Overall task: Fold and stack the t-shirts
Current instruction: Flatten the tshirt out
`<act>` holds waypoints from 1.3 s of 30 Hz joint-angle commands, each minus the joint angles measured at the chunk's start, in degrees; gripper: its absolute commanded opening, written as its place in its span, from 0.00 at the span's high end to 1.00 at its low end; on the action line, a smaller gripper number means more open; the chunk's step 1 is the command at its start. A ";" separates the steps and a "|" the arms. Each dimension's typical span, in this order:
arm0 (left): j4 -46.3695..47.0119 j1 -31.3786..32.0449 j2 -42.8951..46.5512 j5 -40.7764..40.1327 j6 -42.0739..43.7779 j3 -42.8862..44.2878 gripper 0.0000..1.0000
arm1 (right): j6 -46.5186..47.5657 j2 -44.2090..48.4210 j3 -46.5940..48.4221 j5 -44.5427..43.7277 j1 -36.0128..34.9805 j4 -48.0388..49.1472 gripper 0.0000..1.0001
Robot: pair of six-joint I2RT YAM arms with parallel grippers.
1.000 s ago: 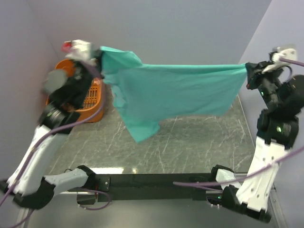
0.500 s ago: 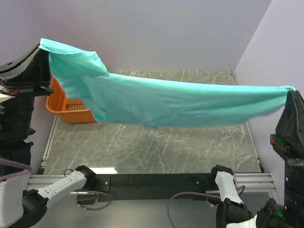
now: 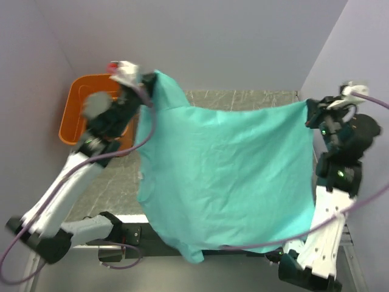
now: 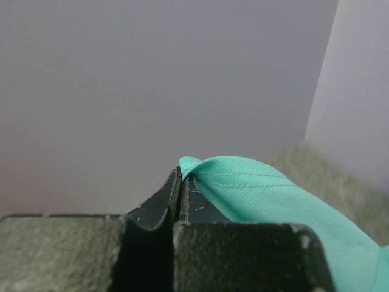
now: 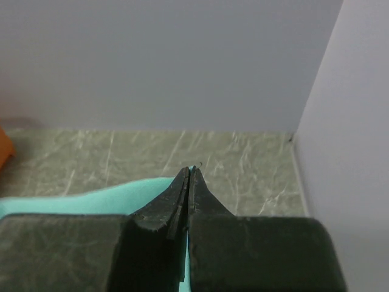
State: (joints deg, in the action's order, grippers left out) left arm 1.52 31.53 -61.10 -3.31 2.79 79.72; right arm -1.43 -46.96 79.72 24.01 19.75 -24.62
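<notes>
The teal-green t-shirt (image 3: 225, 176) hangs spread wide in the air between both arms, its lower end drooping past the table's near edge. My left gripper (image 3: 151, 82) is shut on its upper left corner; in the left wrist view the hem (image 4: 243, 182) folds out from between the closed fingers (image 4: 180, 173). My right gripper (image 3: 309, 108) is shut on the upper right corner; in the right wrist view teal cloth (image 5: 79, 198) shows to the left of the closed fingers (image 5: 189, 172).
The orange plastic basket (image 3: 73, 109) stands at the back left against the wall, partly behind the left arm. The grey marbled table (image 3: 255, 97) runs under the shirt. Walls close in at the back, left and right.
Both arms have come down and inward from their high, wide stretch. The shirt, pulled taut as a narrow band before, now hangs as a broad sheet toward the near edge.
</notes>
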 commanded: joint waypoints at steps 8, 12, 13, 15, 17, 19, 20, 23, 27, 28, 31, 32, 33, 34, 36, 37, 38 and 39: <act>9.92 -0.85 -34.49 -1.08 -6.56 -3.20 1.00 | 2.56 -19.10 -28.13 4.73 -1.64 24.52 1.00; 3.43 -2.43 -48.47 -2.66 -7.79 6.30 1.00 | 2.93 -34.57 -21.66 4.65 -2.78 26.39 1.00; 1.92 -3.39 -50.93 -2.84 -8.23 8.50 1.00 | 2.58 -40.43 -19.71 4.82 -2.87 25.94 1.00; -1.33 -4.37 -57.35 -3.36 -9.37 15.61 1.00 | 1.96 -45.65 -13.41 4.38 -3.40 23.23 1.00; -6.07 -5.51 -62.18 -4.24 -9.73 22.10 1.00 | 1.52 -51.55 -9.87 2.80 -3.49 21.47 1.00; -8.88 -6.56 -65.70 -5.29 -9.91 25.82 1.00 | 0.13 -56.02 -5.21 2.01 -3.66 20.58 1.00; -9.51 -6.92 -66.59 -5.82 -9.91 28.88 1.00 | -0.23 -57.27 -3.89 1.74 -3.75 19.80 1.00; -10.92 -8.76 -69.32 -6.79 -10.17 33.12 1.00 | -0.68 -61.58 0.86 1.48 -4.45 17.95 1.00; -11.36 -11.22 -71.26 -5.22 -10.78 36.20 1.00 | -0.76 -65.71 7.09 0.86 -5.95 16.01 1.00; -11.54 -11.92 -71.61 -4.78 -10.52 36.81 1.00 | -1.03 -67.02 7.98 0.69 -6.21 15.83 1.00; -12.33 -12.28 -73.80 -2.41 -9.21 39.89 1.00 | -2.87 -69.40 11.50 0.78 -6.30 15.39 1.00; -12.33 -12.28 -74.07 -1.44 -8.68 40.77 1.00 | -3.31 -70.02 12.38 0.95 -6.21 15.39 1.00; -12.24 -12.19 -74.34 -1.26 -8.15 41.30 1.00 | -3.58 -70.46 13.60 1.39 -6.21 15.22 1.00; -12.24 -12.28 -74.77 -1.08 -7.97 41.65 1.00 | -4.45 -71.16 14.14 1.56 -6.21 15.22 1.00; -12.15 -12.28 -74.95 -0.91 -7.71 42.53 1.00 | -5.07 -71.78 15.45 2.96 -6.21 15.39 1.00; -12.07 -12.28 -74.95 -0.82 -7.71 42.62 1.00 | -5.33 -71.69 15.64 3.32 -6.30 15.39 1.00; -11.89 -12.28 -74.78 -0.65 -7.62 42.62 1.00 | -5.42 -71.78 15.90 3.50 -6.30 15.65 1.00; -11.72 -12.28 -74.60 -0.73 -7.62 42.45 1.00 | -5.34 -71.69 15.99 4.02 -6.30 15.74 1.00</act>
State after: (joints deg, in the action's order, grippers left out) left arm -11.33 18.81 -136.25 -5.56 -5.98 119.55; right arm -5.45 -118.85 92.36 26.39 13.32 -9.63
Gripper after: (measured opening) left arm 0.013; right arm 0.007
